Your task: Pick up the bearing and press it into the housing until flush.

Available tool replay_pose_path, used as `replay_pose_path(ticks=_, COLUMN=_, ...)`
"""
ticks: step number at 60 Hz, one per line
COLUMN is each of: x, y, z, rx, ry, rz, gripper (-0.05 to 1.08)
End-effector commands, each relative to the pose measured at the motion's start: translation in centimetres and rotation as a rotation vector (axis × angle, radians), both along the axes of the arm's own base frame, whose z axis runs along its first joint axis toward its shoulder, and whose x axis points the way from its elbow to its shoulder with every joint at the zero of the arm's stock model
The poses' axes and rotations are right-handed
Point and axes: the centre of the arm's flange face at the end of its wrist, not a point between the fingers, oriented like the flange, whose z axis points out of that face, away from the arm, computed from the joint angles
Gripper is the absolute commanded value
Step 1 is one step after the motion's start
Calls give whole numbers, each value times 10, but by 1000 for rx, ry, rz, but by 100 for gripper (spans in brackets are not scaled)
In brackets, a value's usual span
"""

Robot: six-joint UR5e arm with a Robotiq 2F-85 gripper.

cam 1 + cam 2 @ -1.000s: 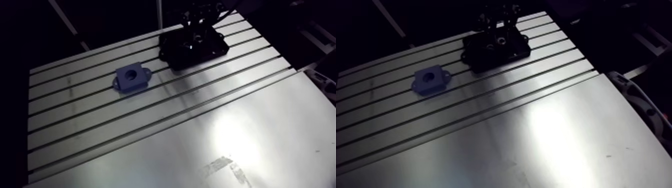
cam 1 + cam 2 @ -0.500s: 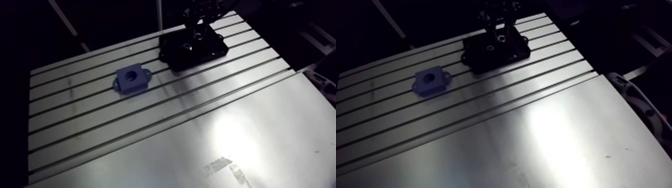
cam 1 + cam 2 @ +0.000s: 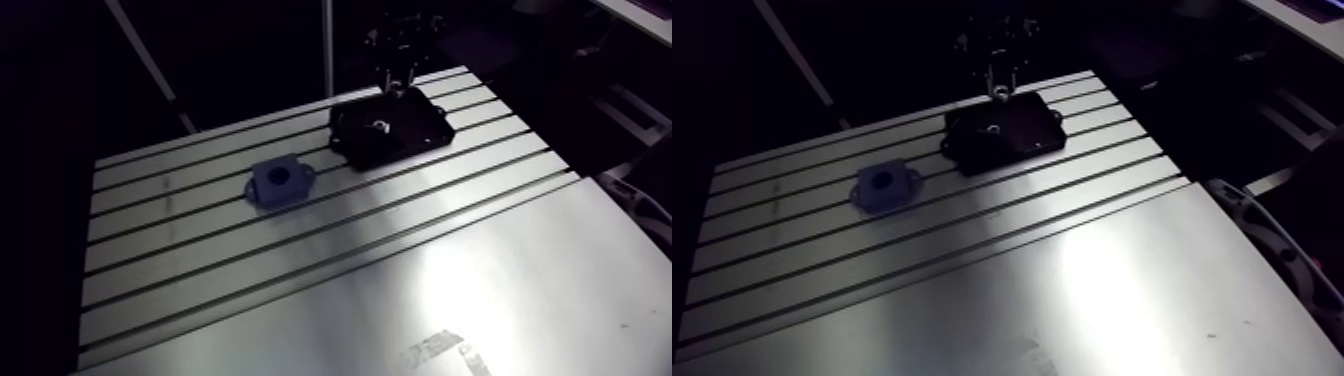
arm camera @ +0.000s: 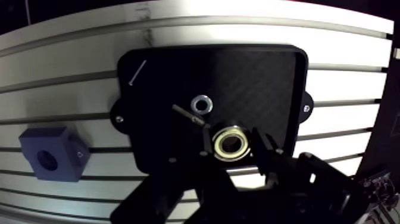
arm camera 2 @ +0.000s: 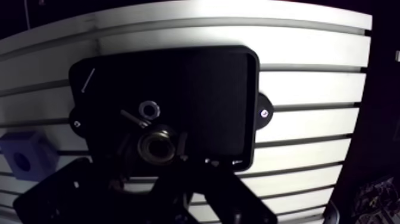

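In the wrist view my gripper [image 4: 233, 144] is shut on the bearing [image 4: 218, 143], a brass-coloured metal ring pressed between the two dark fingers [image 4: 262, 149]. It hangs over the near edge of a black tray [image 4: 256, 83]. The housing [image 4: 50, 156] is a blue block with a round bore and side ears. It lies on the slotted table beside the tray, well off to one side of the gripper. In the arm view the gripper [image 3: 393, 72] hangs above the tray [image 3: 415, 135] at the table's far edge, and the housing [image 3: 281, 182] sits to the tray's left.
The tray holds a small nut [image 4: 202, 105], a short screw [image 4: 186, 114] and a thin pin [image 4: 138, 71]. The slotted aluminium table [image 3: 300, 260] runs into a smooth plate [image 3: 500, 300] in front. Dark gear stands off the table's right edge.
The gripper has risen from down in the tray to above it, carrying the bearing. The arm camera has shifted, so the whole scene sits lower and farther right. The housing has not moved.
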Motion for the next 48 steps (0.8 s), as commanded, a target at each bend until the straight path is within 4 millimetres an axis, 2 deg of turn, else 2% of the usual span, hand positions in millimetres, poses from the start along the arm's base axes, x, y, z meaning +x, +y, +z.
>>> replay_pose_path(ticks=1, x=11, y=-51, z=44, rx=4, ry=15, rz=23, gripper=62)
replay_pose_path(ticks=2, x=13, y=-61, z=48, rx=6, ry=19, rz=33, gripper=63)
replay_pose_path(ticks=7, x=19, y=-76, z=55, rx=5, ry=25, rz=52, gripper=64)
replay_pose_path(ticks=8, x=21, y=-85, z=58, rx=4, ry=29, rz=61, gripper=64)
replay_pose_path(ticks=11, x=24, y=-92, z=58, rx=2, ry=30, rz=63, gripper=65)
replay_pose_path(ticks=13, x=27, y=-107, z=55, rx=-5, ry=26, rz=75, gripper=66)
replay_pose_path(ticks=15, x=27, y=-107, z=55, rx=-5, ry=26, rz=75, gripper=66)
replay_pose_path(ticks=17, x=30, y=-122, z=52, rx=-9, ry=22, rz=95, gripper=67)
replay_pose_path(ticks=19, x=32, y=-130, z=52, rx=-8, ry=23, rz=105, gripper=67)
replay_pose_path(ticks=26, x=38, y=-143, z=51, rx=-7, ry=27, rz=109, gripper=67)
replay_pose_path(ticks=34, x=43, y=-172, z=44, rx=-9, ry=17, rz=150, gripper=67)
replay_pose_path(ticks=39, x=44, y=-178, z=41, rx=-9, ry=19, rz=149, gripper=67)
replay_pose_path(ticks=48, x=49, y=-205, z=34, rx=-8, ry=10, rz=170, gripper=67)
